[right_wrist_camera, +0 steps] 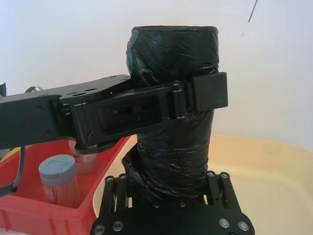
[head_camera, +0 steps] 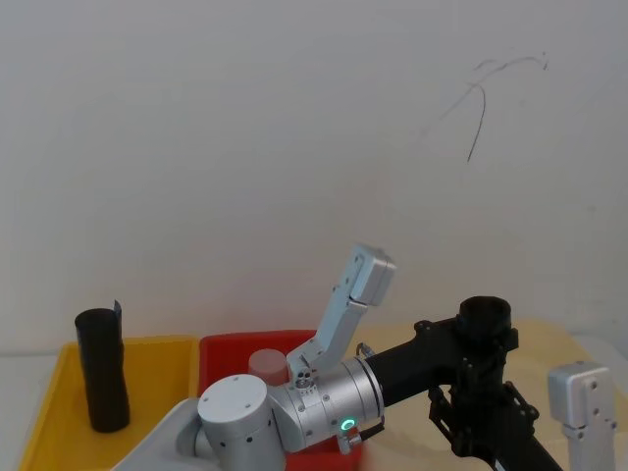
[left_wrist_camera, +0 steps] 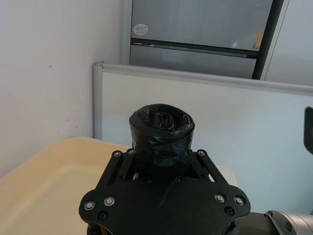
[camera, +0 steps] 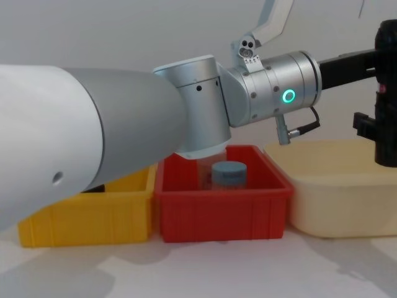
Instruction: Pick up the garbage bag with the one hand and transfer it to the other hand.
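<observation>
— Where your left gripper [right_wrist_camera: 171, 98] reaches in from the side, it is clenched around the garbage bag [right_wrist_camera: 173, 49]. One black pad [right_wrist_camera: 210, 90] presses flat against the bag's side, a little under the top rim.

— Yes, and you have the bag standing upright. Your right gripper [right_wrist_camera: 168, 198] is under it, pointing up, and the lower end of the bag sits in its black frame. Whether this one is clenched or released, I cannot tell you.

— Go a little outward now. In the head view you see the open top of the bag at the end of your left arm [camera: 205, 105], which crosses from the left side toward the right.

— Under and behind the bag you have the beige tub [camera: 335, 198]. In the chest view the bag is at the right edge, high over this tub.

— Just beside the tub, on its left, is the red bin [camera: 223, 205]. Inside it you have a blue-lidded clear jar [camera: 229, 172] and, near it, a pale-lidded jar [head_camera: 267, 365].

— Further to the left is the yellow bin [camera: 87, 220], just beside the red one. Another black roll [head_camera: 101, 371] stands upright there, taller than the bin's wall and well apart from both of your grippers.
</observation>
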